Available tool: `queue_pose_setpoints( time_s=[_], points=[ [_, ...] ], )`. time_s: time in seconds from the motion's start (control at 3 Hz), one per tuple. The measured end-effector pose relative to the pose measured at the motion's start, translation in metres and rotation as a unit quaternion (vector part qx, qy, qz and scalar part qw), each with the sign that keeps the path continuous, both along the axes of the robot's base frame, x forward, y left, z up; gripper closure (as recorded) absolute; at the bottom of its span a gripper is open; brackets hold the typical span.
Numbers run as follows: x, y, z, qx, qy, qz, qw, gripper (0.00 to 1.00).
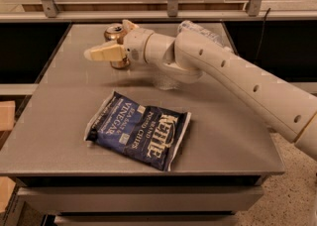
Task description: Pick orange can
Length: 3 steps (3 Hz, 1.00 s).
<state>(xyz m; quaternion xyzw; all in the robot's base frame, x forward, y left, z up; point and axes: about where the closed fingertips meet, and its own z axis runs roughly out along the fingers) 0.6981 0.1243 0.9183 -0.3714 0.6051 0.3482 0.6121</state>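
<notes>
Gripper (pixel 107 38) sits at the table's (pixel 59 141) 11 o'clock corner, jaws spread wide. One finger (pixel 105 51) lies across the near side of the orange can (pixel 113 33), the other behind it. I judge this a straddle, set up for a side grasp. The can stands upright on the table, and I cannot confirm any clamping. A chip bag (pixel 138 133) lies flat at 6 o'clock, well apart. A clear bottle (pixel 200 31) lies at 1 o'clock, behind the arm.
</notes>
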Motion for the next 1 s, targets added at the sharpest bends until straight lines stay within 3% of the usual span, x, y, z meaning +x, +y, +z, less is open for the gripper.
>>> queue_pose_setpoints(
  time_s=[0.33,1.0],
  points=[
    [-0.0009,0.0025,0.0005,0.0,0.0,0.002,1.0,0.2],
    [-0.0028,0.0077,0.0015,0.001,-0.001,0.006,1.0,0.68]
  ],
)
